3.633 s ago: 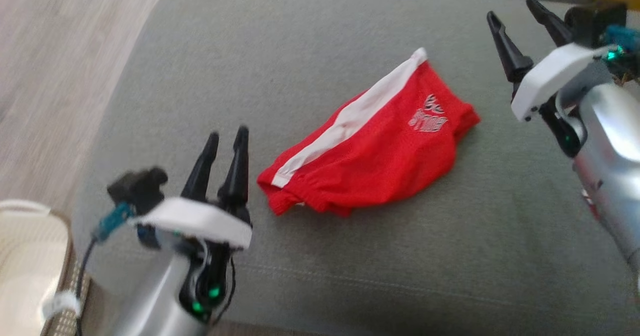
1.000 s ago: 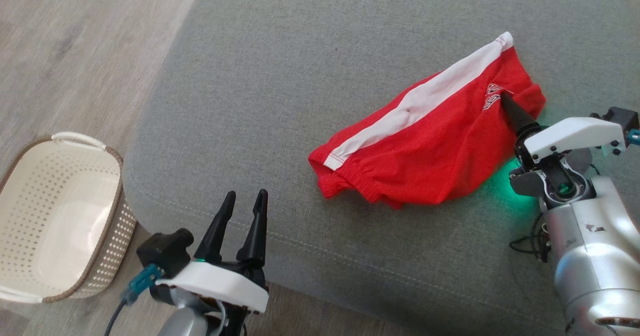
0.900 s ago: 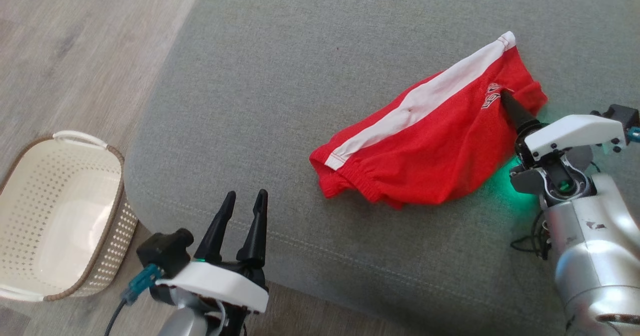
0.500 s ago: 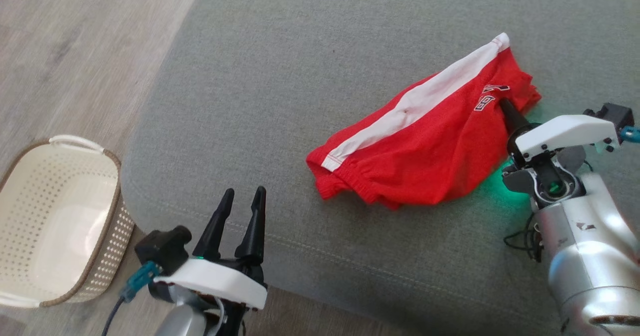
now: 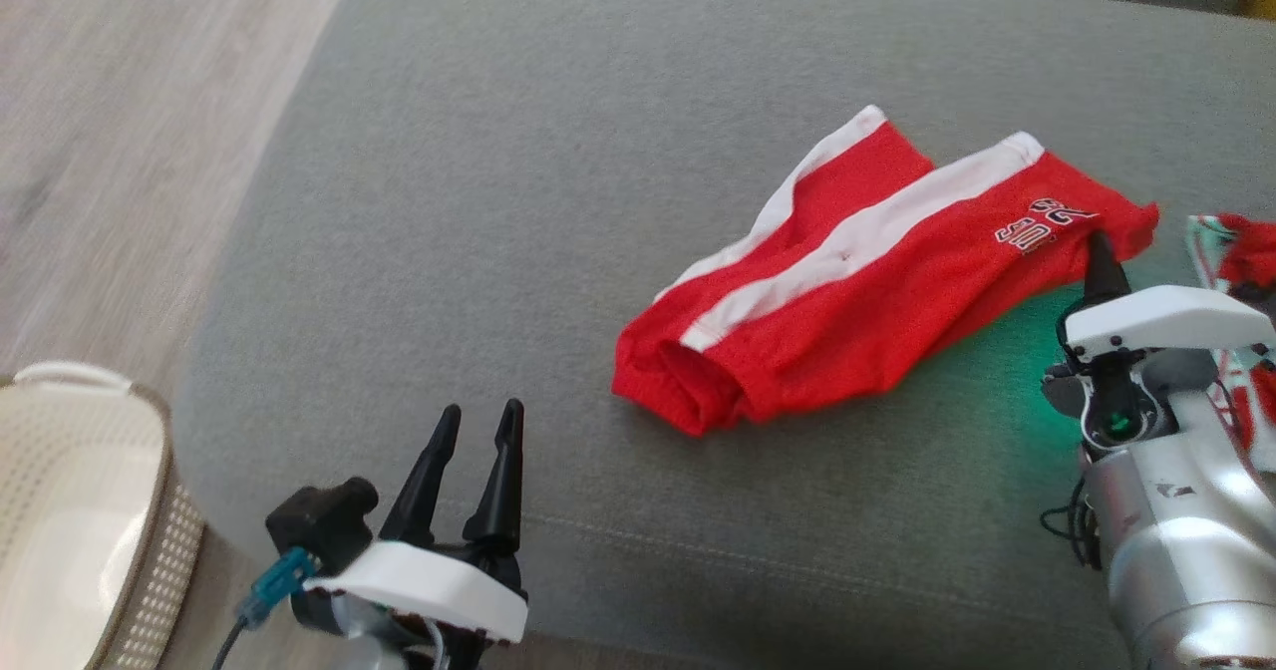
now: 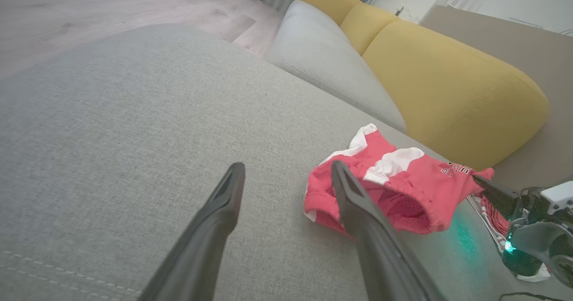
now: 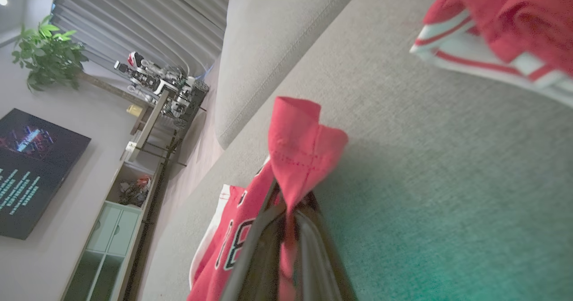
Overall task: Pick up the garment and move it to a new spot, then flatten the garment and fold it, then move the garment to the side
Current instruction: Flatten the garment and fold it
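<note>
Right end effector [image 5: 1097, 249] is pressed together on a hem corner of the red shorts [image 5: 847, 311]. Its silver forearm comes up from the lower right corner of the head view, dark fingers pointing up that view. In the right wrist view the red cloth is pinched between the two fingers [image 7: 309, 229] and the loose corner flops over their tips.

Left end effector [image 5: 479, 409] hangs at the near edge of the grey cushion [image 5: 449, 171], fingers spread and pointing up the view, holding nothing. It is well apart from the shorts.

The shorts lie on the cushion, white side stripes up. The waistband end is toward the left end effector and the printed leg is at the right one.

From the head, one right finger hides the other. The print is too small to read. A second red-and-white cloth [image 5: 1236, 251] is partly covered by the right arm. A pale basket [image 5: 80, 510] is blurred and cut off at the lower left.
</note>
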Robot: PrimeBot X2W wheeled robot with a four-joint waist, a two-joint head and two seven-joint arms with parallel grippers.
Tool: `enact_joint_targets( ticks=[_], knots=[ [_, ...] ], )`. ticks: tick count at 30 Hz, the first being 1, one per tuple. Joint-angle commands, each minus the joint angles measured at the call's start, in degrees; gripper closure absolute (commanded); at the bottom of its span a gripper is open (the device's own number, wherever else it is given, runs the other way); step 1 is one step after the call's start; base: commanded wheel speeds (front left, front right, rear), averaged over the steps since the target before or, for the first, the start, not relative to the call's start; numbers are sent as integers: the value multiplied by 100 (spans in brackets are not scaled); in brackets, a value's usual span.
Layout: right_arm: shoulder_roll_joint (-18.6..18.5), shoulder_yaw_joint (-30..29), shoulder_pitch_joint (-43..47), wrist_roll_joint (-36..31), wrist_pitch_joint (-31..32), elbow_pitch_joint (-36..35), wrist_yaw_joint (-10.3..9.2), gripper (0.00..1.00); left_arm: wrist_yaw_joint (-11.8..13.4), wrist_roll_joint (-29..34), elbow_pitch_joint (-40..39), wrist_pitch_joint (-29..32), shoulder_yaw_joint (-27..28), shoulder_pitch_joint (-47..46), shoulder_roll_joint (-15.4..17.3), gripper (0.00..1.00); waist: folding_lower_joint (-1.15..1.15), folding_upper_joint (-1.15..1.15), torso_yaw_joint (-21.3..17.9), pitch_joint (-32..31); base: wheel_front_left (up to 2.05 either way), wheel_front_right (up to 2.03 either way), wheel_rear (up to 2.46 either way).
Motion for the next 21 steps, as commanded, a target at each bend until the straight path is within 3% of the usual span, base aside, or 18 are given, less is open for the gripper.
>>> enact_joint_targets(
  ticks=[1,6,7,8,16,21],
  knots=[
    [84,147,-21,-85,-72,-231,0,100,44,8,-215,-70,219,-59,-13,0,0,0,-220,-166,0,0,0],
    [205,584,227,-200,215,-659,0,100,82,-3,-206,-70,210,16,-13,0,0,0,-426,-308,0,0,0],
    [213,610,262,-204,254,-688,0,55,92,-3,-202,-70,206,28,-13,0,0,0,-443,-336,0,0,0],
    [217,613,293,-221,297,-668,0,0,96,-2,-197,-70,197,35,-13,0,0,0,-449,-368,0,0,0],
    [142,481,288,-778,86,-398,0,0,140,1,-233,-70,163,67,-13,0,0,0,-414,-572,0,0,0],
    [156,663,551,-1360,-289,-1016,0,0,202,-5,-359,-70,213,107,-13,0,0,0,-567,-755,0,0,0]
  ],
)
